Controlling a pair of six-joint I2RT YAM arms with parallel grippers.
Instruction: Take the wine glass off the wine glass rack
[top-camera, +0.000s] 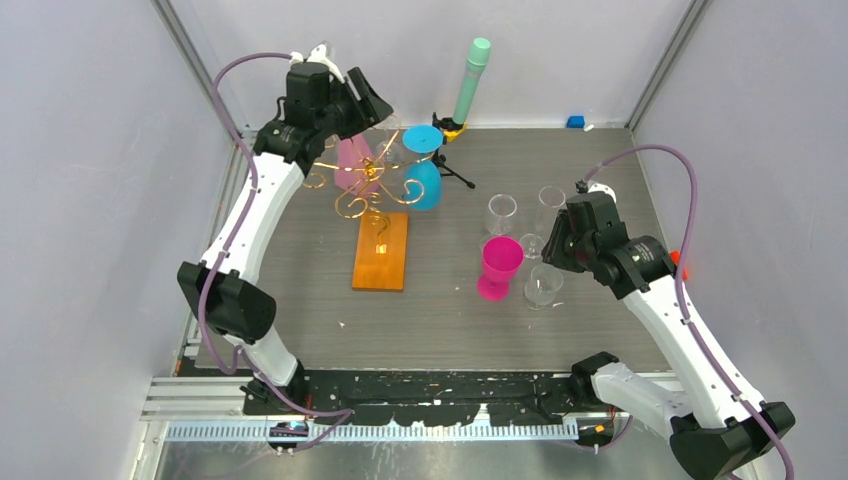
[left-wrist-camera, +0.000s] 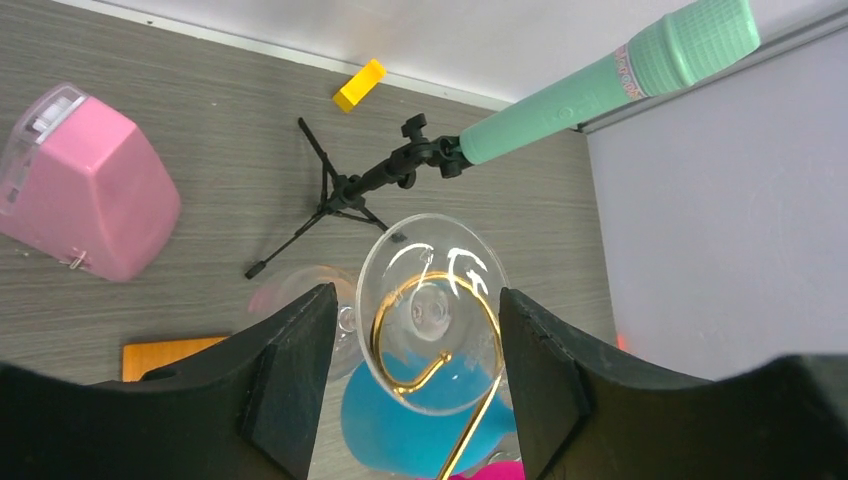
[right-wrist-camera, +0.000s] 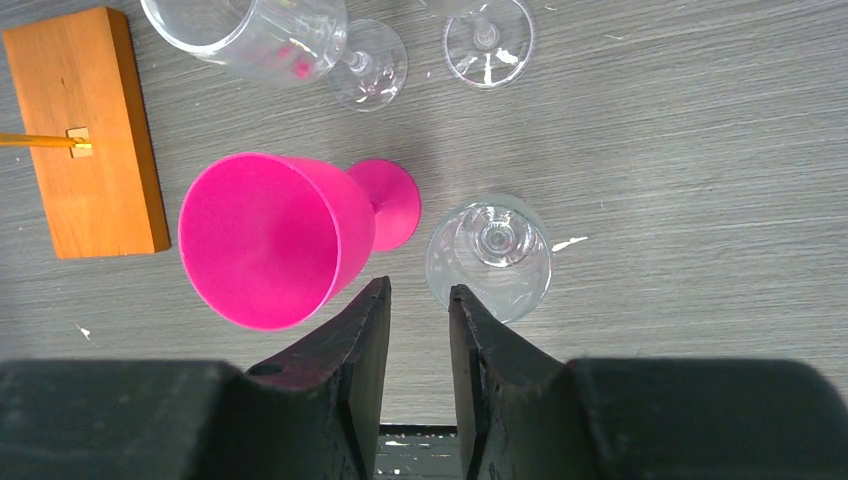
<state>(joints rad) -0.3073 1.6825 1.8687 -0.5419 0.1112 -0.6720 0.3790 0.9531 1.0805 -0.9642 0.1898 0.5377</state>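
Hovering over the top of the wine glass rack (top-camera: 381, 250), the L gripper (left-wrist-camera: 418, 293) has its jaws wide apart w/ the wine glass (left-wrist-camera: 432, 262) btwn them. The glass is clear and hangs upside down, foot uppermost, w/ a gold hook of the rack curled round its stem. One finger stands clear of the foot; the other is v. close, can't tell if touching. A pink box (left-wrist-camera: 85, 185) sits on the counter (top-camera: 300, 300) just behind the rack's wire arms. A blue glass (top-camera: 425, 185) hangs on the rack's R side. Behind and R of the rack stands a black tripod (left-wrist-camera: 335, 200) w/ a mint-green cylinder (top-camera: 470, 80), and a yellow block (left-wrist-camera: 359, 85) is near its feet. R of the rack's wooden base a magenta goblet (right-wrist-camera: 270, 240) stands upright, w/ three clear glasses (top-camera: 543, 285) just past it. Well R of the rack, the R gripper (right-wrist-camera: 418, 290) hangs above the goblet and nearest clear glass, jaws parted by a slim gap, gripping nothing.
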